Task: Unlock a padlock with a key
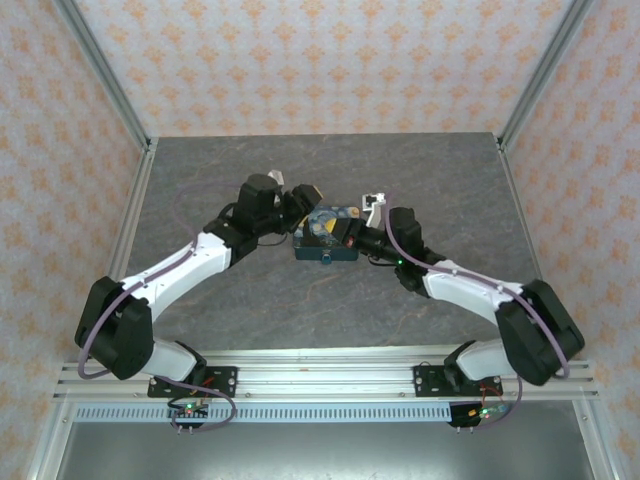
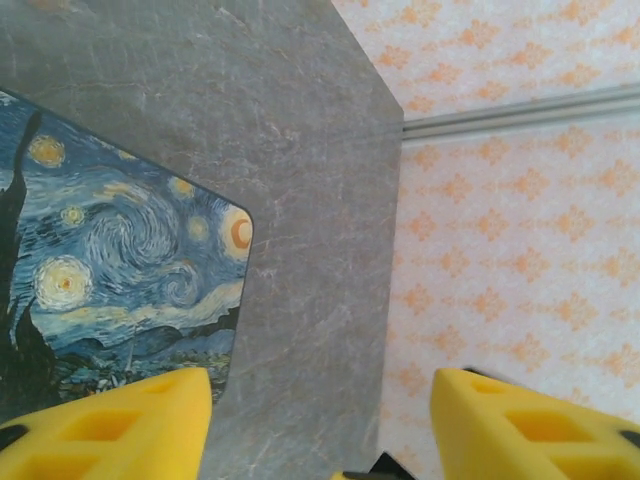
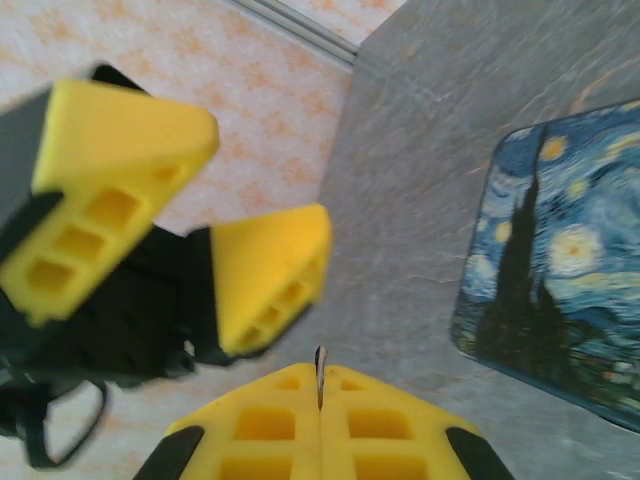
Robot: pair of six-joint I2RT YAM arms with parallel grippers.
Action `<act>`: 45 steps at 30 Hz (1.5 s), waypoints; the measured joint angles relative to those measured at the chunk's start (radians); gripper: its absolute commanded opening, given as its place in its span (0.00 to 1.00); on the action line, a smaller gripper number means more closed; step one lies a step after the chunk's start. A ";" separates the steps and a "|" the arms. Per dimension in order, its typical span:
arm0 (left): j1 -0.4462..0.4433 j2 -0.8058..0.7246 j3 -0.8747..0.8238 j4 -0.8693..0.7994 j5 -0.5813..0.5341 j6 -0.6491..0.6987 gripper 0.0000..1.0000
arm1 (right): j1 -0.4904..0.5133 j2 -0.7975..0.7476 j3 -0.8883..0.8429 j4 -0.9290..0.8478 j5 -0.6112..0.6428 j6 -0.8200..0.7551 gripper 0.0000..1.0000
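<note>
The right gripper (image 3: 320,400) has its two yellow fingers pressed tight together, and the thin pale metal key (image 3: 320,366) is pinched between them. Only a small bit of the key's edge pokes out. The key is held up above the grey stone-look table (image 2: 300,120), high over the dark blue box with swirly stars (image 3: 560,280). The left gripper (image 2: 320,392) is close by with its yellow fingers wide apart and nothing in them. In the top view, a small round blue spot (image 1: 327,258) on the near side of the box may be the padlock, but it is too small to be sure. The key looks very light, hard and stiff, and smooth metal like that is probably slippery. It could twist or slide between the fingers if it is pushed crooked. It is best held by its flat wide end, so the thin end is free to go into the lock.
</note>
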 measured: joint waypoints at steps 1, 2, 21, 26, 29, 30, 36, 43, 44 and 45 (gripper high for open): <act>0.002 0.000 0.027 -0.040 0.001 0.011 0.63 | 0.000 -0.015 0.007 -0.041 0.011 -0.034 0.00; 0.006 0.000 0.053 -0.080 0.004 0.021 0.63 | 0.000 -0.030 0.017 -0.089 0.023 -0.077 0.00; -0.003 0.148 0.247 -0.414 0.185 -0.020 0.48 | 0.140 -0.101 0.032 -0.319 0.330 -0.608 0.00; -0.027 0.175 0.264 -0.414 0.191 -0.031 0.45 | 0.145 -0.102 0.032 -0.319 0.363 -0.642 0.00; -0.040 0.193 0.270 -0.414 0.195 -0.039 0.44 | 0.145 -0.105 0.032 -0.319 0.373 -0.651 0.00; -0.044 0.201 0.274 -0.414 0.197 -0.042 0.44 | 0.145 -0.106 0.033 -0.319 0.373 -0.652 0.00; -0.063 0.231 0.284 -0.414 0.207 -0.056 0.39 | 0.146 -0.108 0.039 -0.318 0.377 -0.657 0.00; -0.076 0.250 0.299 -0.414 0.210 -0.057 0.32 | 0.146 -0.108 0.040 -0.317 0.378 -0.659 0.00; -0.076 0.250 0.299 -0.414 0.210 -0.057 0.30 | 0.146 -0.108 0.040 -0.317 0.378 -0.659 0.00; -0.076 0.250 0.299 -0.413 0.210 -0.059 0.29 | 0.146 -0.108 0.040 -0.317 0.378 -0.659 0.00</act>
